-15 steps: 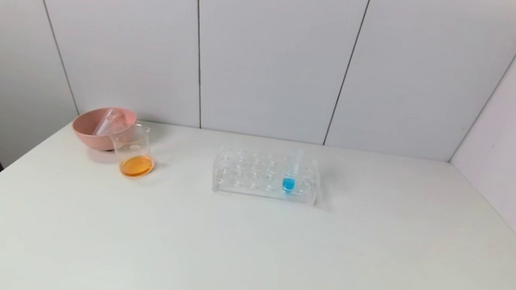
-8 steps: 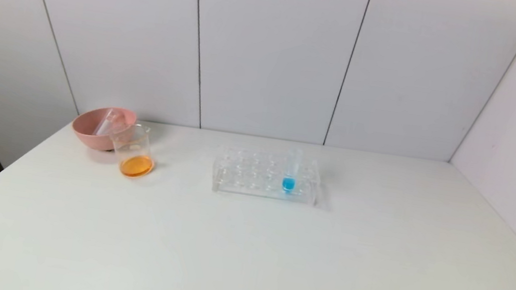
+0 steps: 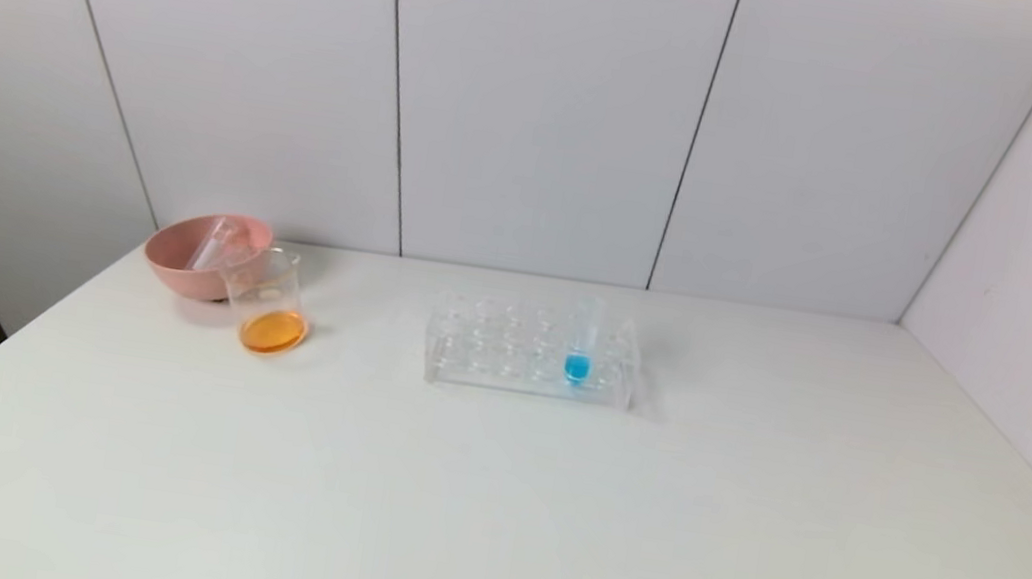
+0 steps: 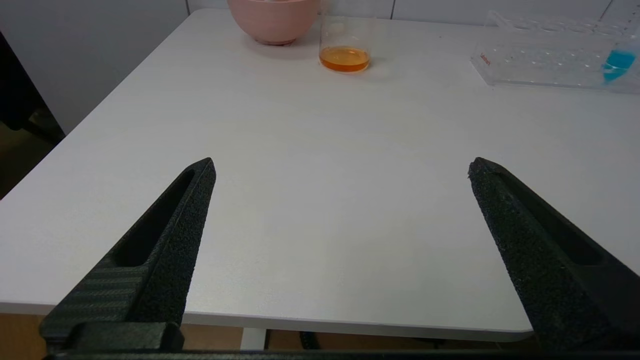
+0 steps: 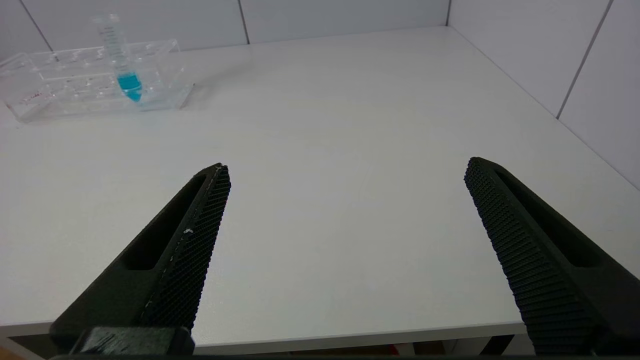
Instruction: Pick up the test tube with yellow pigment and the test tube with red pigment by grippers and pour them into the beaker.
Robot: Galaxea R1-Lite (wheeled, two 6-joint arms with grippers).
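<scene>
Orange liquid (image 3: 273,331), pink bowl (image 3: 186,268), black fingers (image 4: 165,240).

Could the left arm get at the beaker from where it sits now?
Probably yes. The left gripper is open at the table's near edge, and only bare tabletop lies between it and the beaker; the pink bowl stands behind the beaker.

The head camera looks forward and down across the white table (image 3: 485,507) toward the grey panelled wall (image 3: 542,101). Each wrist camera sits low at the near table edge, facing the wall. All three views share the clear many-holed plastic rack (image 3: 532,350).
</scene>
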